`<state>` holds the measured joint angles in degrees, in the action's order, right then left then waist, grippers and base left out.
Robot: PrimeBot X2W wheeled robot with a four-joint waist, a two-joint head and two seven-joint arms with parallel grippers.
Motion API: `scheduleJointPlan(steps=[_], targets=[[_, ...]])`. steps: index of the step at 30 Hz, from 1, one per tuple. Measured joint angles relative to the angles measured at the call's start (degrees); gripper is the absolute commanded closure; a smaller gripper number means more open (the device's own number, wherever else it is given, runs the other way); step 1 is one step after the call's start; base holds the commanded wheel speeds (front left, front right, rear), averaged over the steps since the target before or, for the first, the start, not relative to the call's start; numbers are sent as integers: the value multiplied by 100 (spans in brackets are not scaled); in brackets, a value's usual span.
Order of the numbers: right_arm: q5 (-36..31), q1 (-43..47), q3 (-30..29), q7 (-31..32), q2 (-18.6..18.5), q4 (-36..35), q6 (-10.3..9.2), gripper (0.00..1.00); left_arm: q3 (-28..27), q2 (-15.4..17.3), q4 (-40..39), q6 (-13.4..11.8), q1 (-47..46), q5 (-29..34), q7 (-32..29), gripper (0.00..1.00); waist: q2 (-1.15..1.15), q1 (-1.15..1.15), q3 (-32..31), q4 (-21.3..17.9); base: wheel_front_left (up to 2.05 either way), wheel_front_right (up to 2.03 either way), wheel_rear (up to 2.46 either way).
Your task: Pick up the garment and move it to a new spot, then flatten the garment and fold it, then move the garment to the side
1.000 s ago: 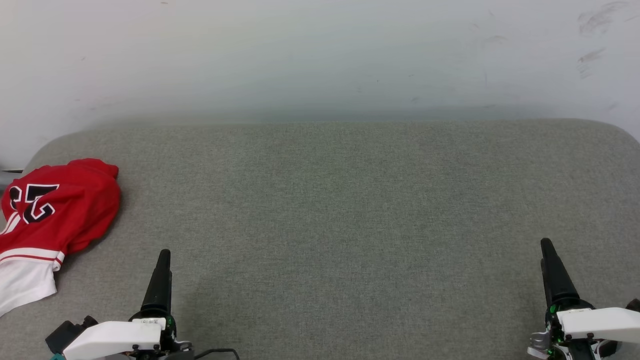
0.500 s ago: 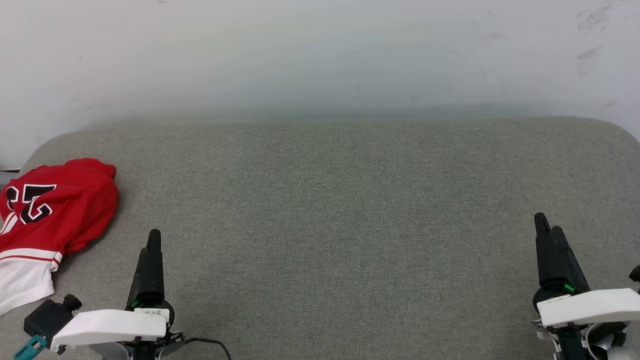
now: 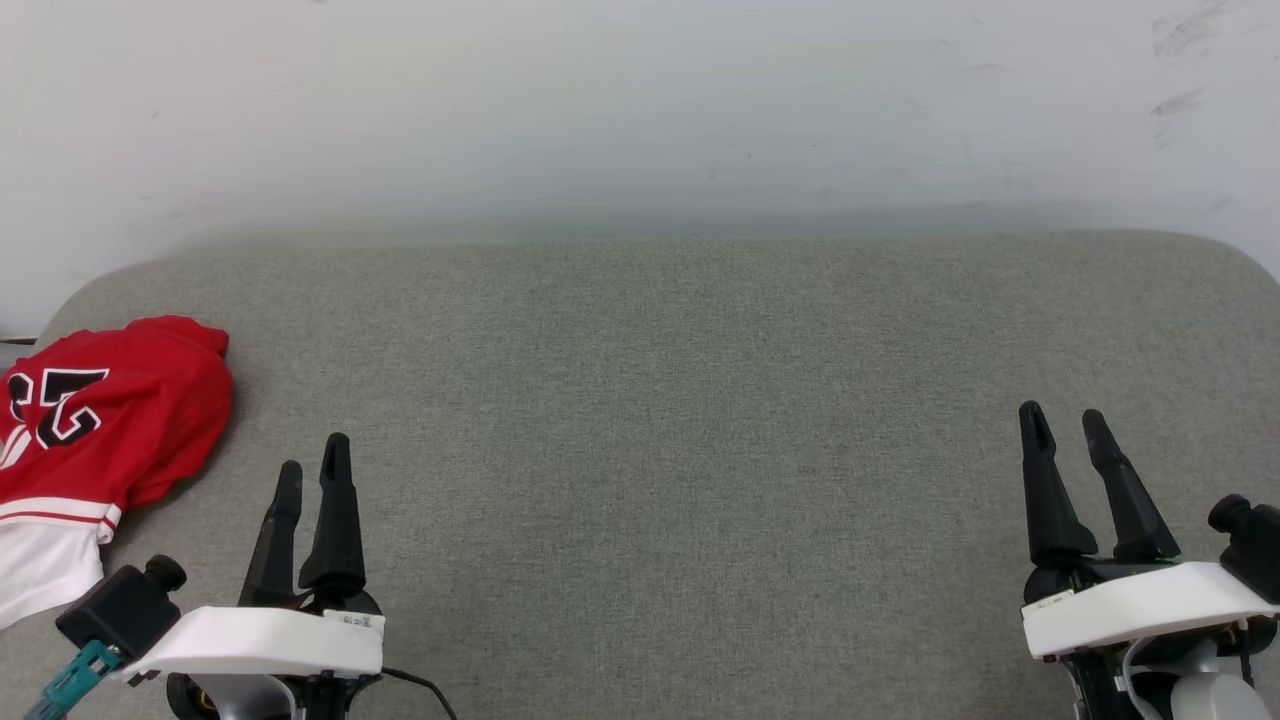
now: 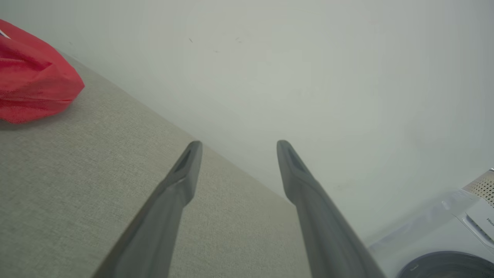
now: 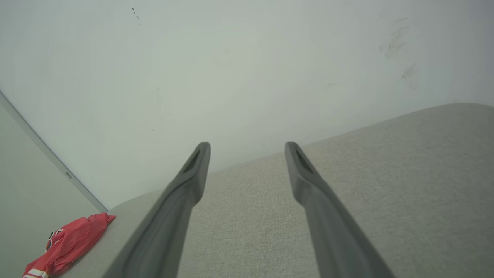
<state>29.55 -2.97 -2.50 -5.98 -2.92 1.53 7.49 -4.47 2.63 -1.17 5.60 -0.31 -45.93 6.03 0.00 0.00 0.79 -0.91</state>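
- I see the left gripper (image 3: 313,452) at the lower left of the head view, with its fingers pointing up the frame. Its jaws stand wide and hold nothing.
- I see the right gripper (image 3: 1061,412) at the lower right of the same view, fingers also pointing up the frame. Its jaws also stand wide and hold nothing.
- In each wrist view, bare grey fabric and pale wall fill the gap between the two dark fingers.
- The garment (image 3: 100,400) lies crumpled at the left edge of the head view, on the worktop (image 3: 660,420). It sits to the left of the left gripper and well apart from the right gripper.
- No finger touches the garment.
- The garment's upper part is red with black, white-outlined numbers. A red-and-white striped band and a white part lie below it and run off the left edge of the frame.
- The worktop is covered in grey fabric and has rounded far corners.
- A white wall (image 3: 640,100) fills the top of the frame, with dark scuffs at the upper right.
- A white appliance (image 4: 444,231) shows at the lower right of the left wrist view.
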Motion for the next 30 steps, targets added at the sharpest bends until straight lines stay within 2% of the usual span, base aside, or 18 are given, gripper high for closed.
scheduleJointPlan(steps=[7, 12, 20, 30], targets=[[-781, 5, 53, -115, 0, -105, 0, 0, 455, 7, -247, -243, 18, 1215, 125, 0, 0, 0, 24, -19, 0, 0, 0], [-1178, 7, 53, -207, 0, -151, 0, 0, 709, 23, -392, -445, 30, 1728, 207, 0, 0, 0, 38, -30, 0, 0, 0], [-1761, 37, 102, -315, 0, -166, 1, 0, 1149, 250, -421, -704, 63, 2332, 325, 0, 0, 0, 55, -50, 0, 0, 0], [-2426, 40, 145, -460, 0, -216, 1, 0, 1747, 569, -315, -1303, 62, 2849, 459, 0, 0, 0, 69, -62, 0, 0, 0]])
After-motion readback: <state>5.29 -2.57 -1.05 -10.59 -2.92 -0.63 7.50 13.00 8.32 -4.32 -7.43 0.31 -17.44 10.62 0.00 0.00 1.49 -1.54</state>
